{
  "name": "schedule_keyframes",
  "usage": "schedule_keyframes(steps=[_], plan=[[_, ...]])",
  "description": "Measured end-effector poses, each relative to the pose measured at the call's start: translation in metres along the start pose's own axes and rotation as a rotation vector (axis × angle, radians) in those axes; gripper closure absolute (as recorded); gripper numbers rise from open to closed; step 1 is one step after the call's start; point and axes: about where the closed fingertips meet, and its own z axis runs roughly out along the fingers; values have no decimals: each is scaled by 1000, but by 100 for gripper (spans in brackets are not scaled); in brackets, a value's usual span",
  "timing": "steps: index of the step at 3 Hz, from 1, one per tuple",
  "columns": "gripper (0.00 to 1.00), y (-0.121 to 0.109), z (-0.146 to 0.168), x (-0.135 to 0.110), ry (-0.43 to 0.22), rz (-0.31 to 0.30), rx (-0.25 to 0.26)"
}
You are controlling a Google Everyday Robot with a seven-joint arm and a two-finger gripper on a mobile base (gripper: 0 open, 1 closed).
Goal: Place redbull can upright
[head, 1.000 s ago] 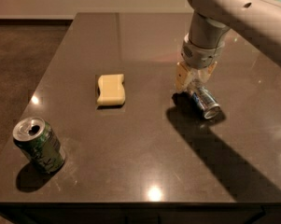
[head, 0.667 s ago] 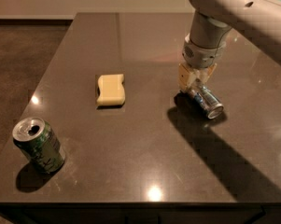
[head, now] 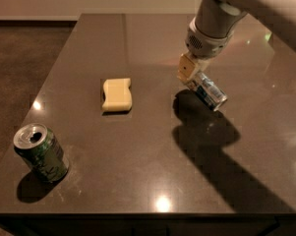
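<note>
Over on the right side of the dark, glossy table [head: 152, 181], the gripper [head: 192, 76] hung off a chunky grey arm with its blocky beige fingers [head: 186, 68] clamped on the far-left end of the redbull can [head: 210, 93]. The can was slim, smooth silver and blue, and tilted – shiny round end pointing near-right, dark shadow just beside it. Mid-table to the left sat a pale yellow sponge [head: 117, 94], soft-looking with pinched sides. A wider green can [head: 41, 153] stood at the near-left corner – silver top showing.

grey arm slopes down from the far right; the gripper [head: 191, 72] hangs low, right of centre, clamped on one end of the redbull can [head: 210, 91].
</note>
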Motion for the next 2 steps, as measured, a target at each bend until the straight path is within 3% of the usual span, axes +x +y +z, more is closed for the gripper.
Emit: schedule_keyframes(steps=[1, 2], plan=[[100, 1, -10, -26, -140, -99, -28], [100, -4, -14, -44, -321, -157, -73]])
